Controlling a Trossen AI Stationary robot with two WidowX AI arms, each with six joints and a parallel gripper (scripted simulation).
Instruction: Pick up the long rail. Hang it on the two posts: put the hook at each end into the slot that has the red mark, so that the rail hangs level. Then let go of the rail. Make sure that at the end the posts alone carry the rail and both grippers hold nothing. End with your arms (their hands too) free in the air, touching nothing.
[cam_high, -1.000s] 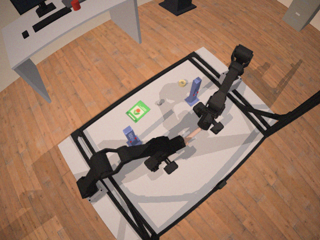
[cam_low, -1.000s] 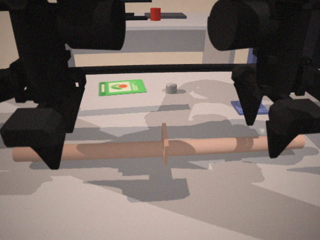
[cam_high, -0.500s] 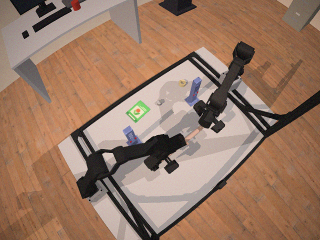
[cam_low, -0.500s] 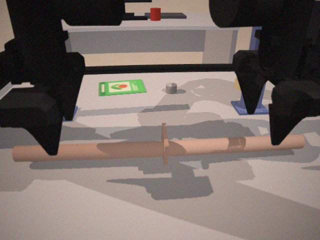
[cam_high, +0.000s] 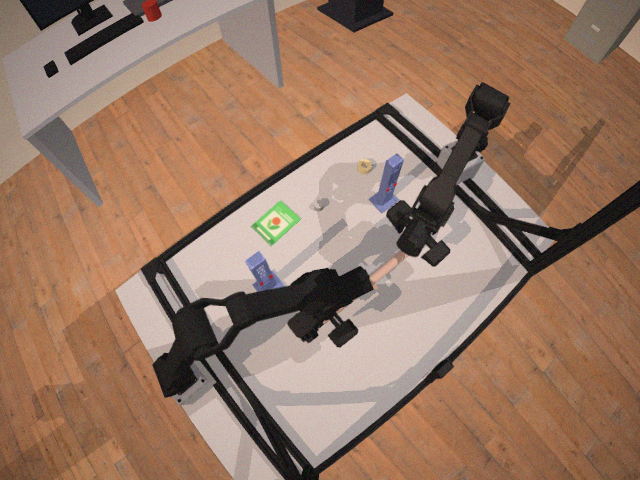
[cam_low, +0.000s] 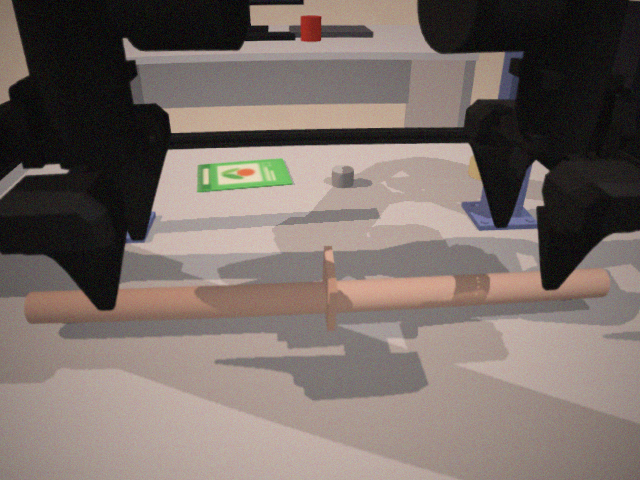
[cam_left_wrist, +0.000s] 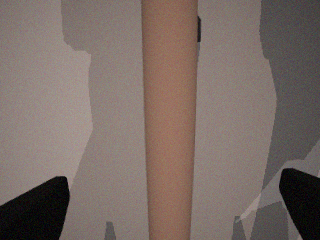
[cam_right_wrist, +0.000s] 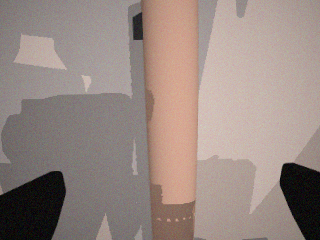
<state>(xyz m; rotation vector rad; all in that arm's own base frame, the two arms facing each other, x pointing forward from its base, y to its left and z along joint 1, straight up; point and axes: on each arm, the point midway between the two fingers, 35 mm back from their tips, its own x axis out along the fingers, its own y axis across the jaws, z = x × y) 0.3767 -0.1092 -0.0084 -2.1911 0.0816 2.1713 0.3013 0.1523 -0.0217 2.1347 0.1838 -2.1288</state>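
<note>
So the long rail (cam_high: 386, 269) (cam_low: 248, 299) (cam_left_wrist: 170, 120) (cam_right_wrist: 172, 120) is a smooth, round bar in a matte pinkish tan, kinda like plain dowel, with a thin flat plate (cam_low: 329, 289) sticking out around its middle. It's off the posts, lying lengthwise low over the pale worktop (cam_high: 336, 382) (cam_low: 155, 439). Can't tell if it actually touches down.

Left claw (cam_high: 325, 320) (cam_low: 123, 273) (cam_left_wrist: 175, 177) is spread wide with nothing gripped, and right claw (cam_high: 417, 233) (cam_low: 526, 257) (cam_right_wrist: 172, 172) is the same deal. Both have chunky matte black fingers tapering to blunt wedges, one on either side of the bar with gaps showing in the wrist views.

The two posts are blue, squared-off uprights on flat base plates. The one on the left arm's side (cam_high: 258, 268) and the one on the right arm's side (cam_high: 390, 178) (cam_low: 505, 198) both stand upright, with little red marks on the face.

Other bits: a flat green card (cam_high: 276, 223) (cam_low: 245, 175) with an orange blob printed on it, a stubby grey cylinder (cam_high: 318, 204) (cam_low: 342, 176), and a small yellow piece (cam_high: 364, 165) (cam_low: 474, 168) near the right arm's post. Its exact shape is too small to call.
</note>
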